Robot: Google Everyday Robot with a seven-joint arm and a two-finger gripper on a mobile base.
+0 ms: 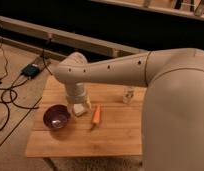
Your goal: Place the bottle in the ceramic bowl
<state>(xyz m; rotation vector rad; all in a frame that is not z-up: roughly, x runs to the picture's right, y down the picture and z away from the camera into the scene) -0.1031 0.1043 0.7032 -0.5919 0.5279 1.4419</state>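
Observation:
The bottle (128, 95) is small, clear-whitish and stands upright near the back right of the wooden table (115, 137). The ceramic bowl (56, 116) is dark purple and glossy and sits on the left part of the table. My gripper (79, 108) points down at the table just right of the bowl, well left of the bottle. The arm reaches in from the right and hides the table behind it. The pale shape under the wrist is partly hidden.
An orange carrot (96, 115) lies on the table between the gripper and the bottle. Black cables and a dark box (31, 70) lie on the floor at the left. A low ledge (70, 40) runs behind the table.

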